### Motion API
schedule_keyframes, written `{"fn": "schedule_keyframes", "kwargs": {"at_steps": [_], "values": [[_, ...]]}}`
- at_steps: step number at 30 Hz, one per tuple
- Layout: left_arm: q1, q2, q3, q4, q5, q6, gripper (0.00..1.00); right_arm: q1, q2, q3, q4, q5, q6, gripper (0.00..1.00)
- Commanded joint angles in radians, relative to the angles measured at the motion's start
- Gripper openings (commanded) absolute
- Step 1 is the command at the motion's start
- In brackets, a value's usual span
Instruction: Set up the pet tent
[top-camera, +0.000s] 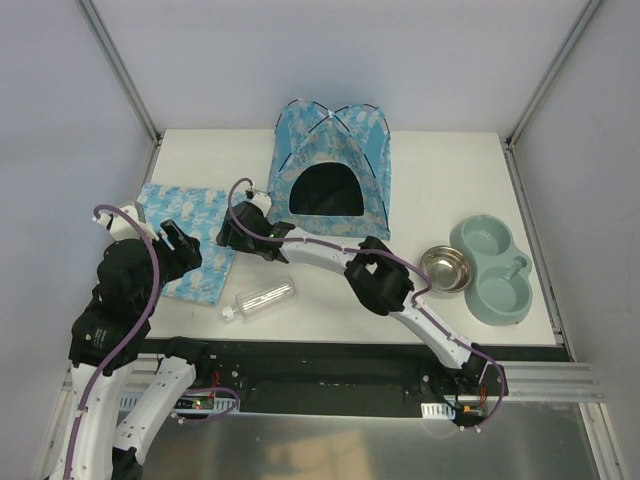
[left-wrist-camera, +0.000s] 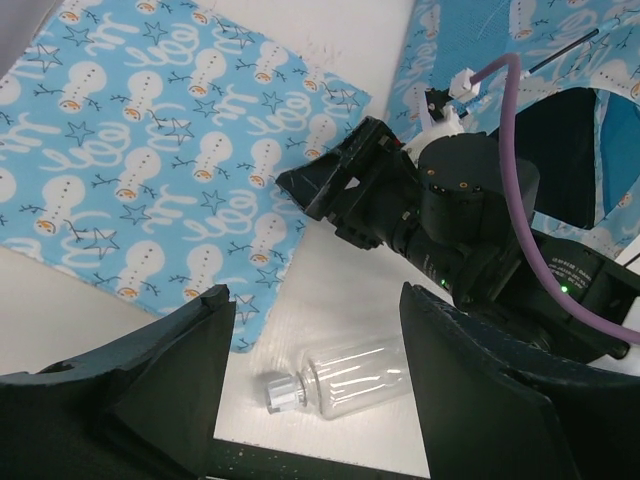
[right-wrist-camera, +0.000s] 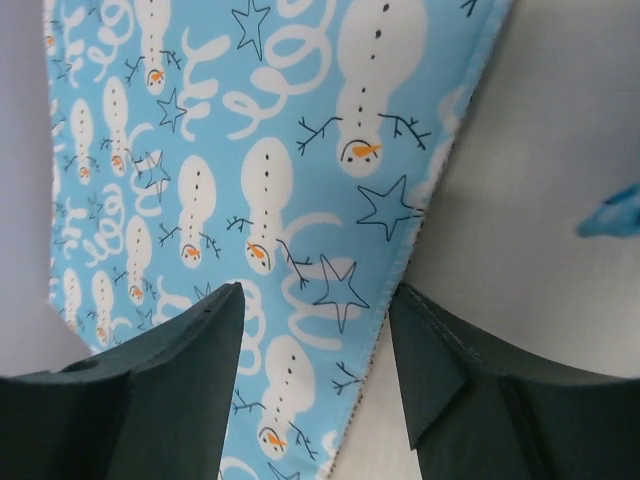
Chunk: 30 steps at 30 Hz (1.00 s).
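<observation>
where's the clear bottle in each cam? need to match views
Top external: clear bottle low centre-left, just right of the snowman mat.
Left wrist: bottom centre, cap to the left, just off the mat's corner.
Right wrist: not in view.
Shared landmark: the snowman mat, seen in all three.

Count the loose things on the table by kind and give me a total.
Pet tent: 1
Snowman-print mat: 1
Clear plastic bottle: 1
Steel bowl: 1
Green double feeding dish: 1
Total: 5
</observation>
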Motion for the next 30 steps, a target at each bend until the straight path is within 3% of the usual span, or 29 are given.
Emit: {"fn": "schedule_keyframes", "kwargs": {"at_steps": [1, 4, 7, 14, 24, 30], "values": [[0.009, -0.005, 0.039, -0.025, 0.002, -0.017, 0.69, 0.003, 0.072, 0.034, 0.089, -0.136, 0.062, 0.64], [0.011, -0.005, 0.041, -0.036, 0.008, -0.016, 0.69, 0.003, 0.088, 0.028, 0.129, -0.147, 0.079, 0.61], [0.009, -0.002, 0.044, -0.045, 0.007, -0.016, 0.69, 0.003, 0.083, 0.003, 0.184, -0.127, 0.074, 0.5], [0.009, 0.013, 0.048, -0.055, 0.01, -0.011, 0.69, -0.003, 0.02, -0.052, 0.264, -0.058, 0.011, 0.0], [0.009, 0.036, 0.073, -0.053, 0.001, -0.007, 0.69, -0.011, -0.204, -0.064, 0.233, -0.057, -0.383, 0.0], [0.009, 0.055, 0.108, -0.052, 0.004, 0.001, 0.7, -0.016, -0.385, -0.122, 0.181, -0.061, -0.523, 0.0]]}}
